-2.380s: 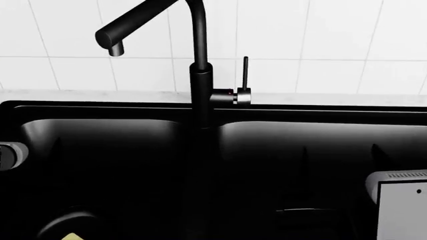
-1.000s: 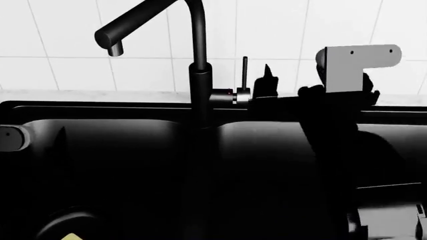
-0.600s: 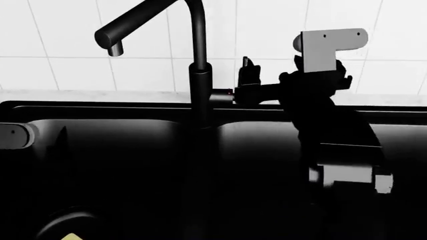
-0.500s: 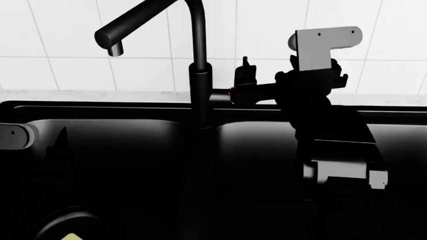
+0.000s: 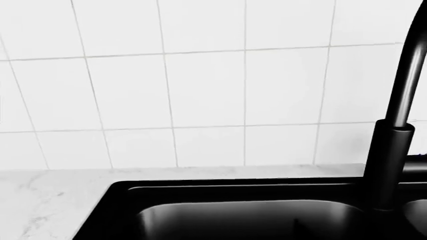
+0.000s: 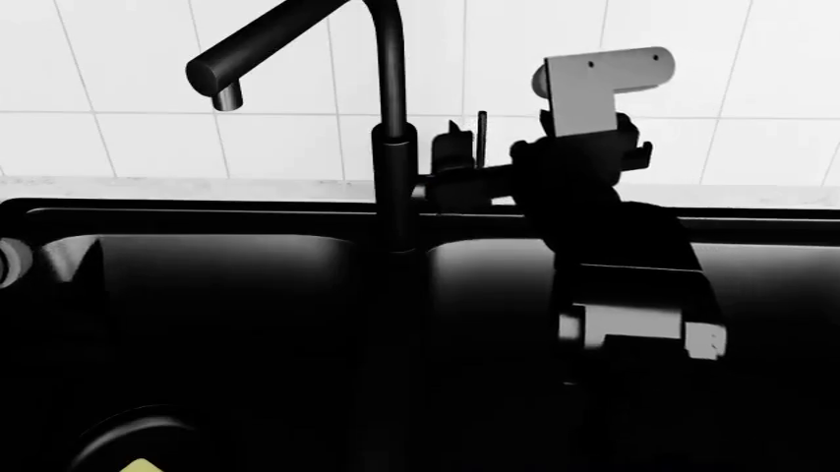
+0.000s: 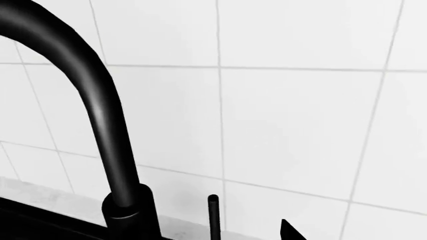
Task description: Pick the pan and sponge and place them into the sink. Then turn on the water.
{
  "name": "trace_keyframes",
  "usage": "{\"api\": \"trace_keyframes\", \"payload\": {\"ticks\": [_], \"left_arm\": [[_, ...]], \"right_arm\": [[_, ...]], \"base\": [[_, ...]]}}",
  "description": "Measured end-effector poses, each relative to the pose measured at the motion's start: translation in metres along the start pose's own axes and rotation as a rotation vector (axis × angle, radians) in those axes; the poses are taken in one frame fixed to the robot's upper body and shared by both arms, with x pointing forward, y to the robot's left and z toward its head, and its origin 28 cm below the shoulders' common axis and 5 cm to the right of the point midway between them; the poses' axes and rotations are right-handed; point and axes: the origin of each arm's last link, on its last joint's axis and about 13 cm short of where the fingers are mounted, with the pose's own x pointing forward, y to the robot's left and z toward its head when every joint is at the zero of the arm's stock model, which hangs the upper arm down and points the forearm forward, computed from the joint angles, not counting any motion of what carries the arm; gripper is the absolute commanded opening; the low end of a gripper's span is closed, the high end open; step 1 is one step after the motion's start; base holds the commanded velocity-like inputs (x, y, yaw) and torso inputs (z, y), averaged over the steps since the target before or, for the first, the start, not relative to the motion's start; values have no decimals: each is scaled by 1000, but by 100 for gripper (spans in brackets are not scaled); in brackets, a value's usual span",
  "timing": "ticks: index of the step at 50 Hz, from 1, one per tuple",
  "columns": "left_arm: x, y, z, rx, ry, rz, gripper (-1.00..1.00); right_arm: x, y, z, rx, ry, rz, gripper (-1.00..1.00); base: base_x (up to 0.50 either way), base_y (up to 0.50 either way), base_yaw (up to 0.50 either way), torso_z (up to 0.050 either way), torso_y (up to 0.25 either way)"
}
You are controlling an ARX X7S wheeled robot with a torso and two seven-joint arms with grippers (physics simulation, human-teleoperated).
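The head camera looks forward and down over the sink point(image 6: 236, 295), facing the tiled wall point(image 6: 118, 59), with the faucet point(image 6: 391, 147) rising mid-frame. The left wrist camera sits low and near, facing the same wall point(image 5: 200, 85) across the sink's back rim point(image 5: 220, 187) and the tabletop point(image 5: 47, 200). The right wrist camera is closest, looking slightly downward at the faucet's curve point(image 7: 93, 100) and its thin lever point(image 7: 213, 217). All three share the faucet and wall.
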Motion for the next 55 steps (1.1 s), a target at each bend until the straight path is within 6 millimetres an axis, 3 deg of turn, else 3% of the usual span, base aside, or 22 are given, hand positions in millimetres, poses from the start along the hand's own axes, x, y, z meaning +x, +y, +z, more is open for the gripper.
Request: {"api": "trace_keyframes", "payload": {"ticks": [20,55], "left_arm": [[-3,0,12,40,-42,-37,100],[-2,0,11,55,-60,-41,100]], "right_arm": [[3,5,6,-10,-25,-8,100],[7,10,18,-14,-91,-44,100]], "base": [[0,0,0,0,0],[0,0,0,14,-154]]}}
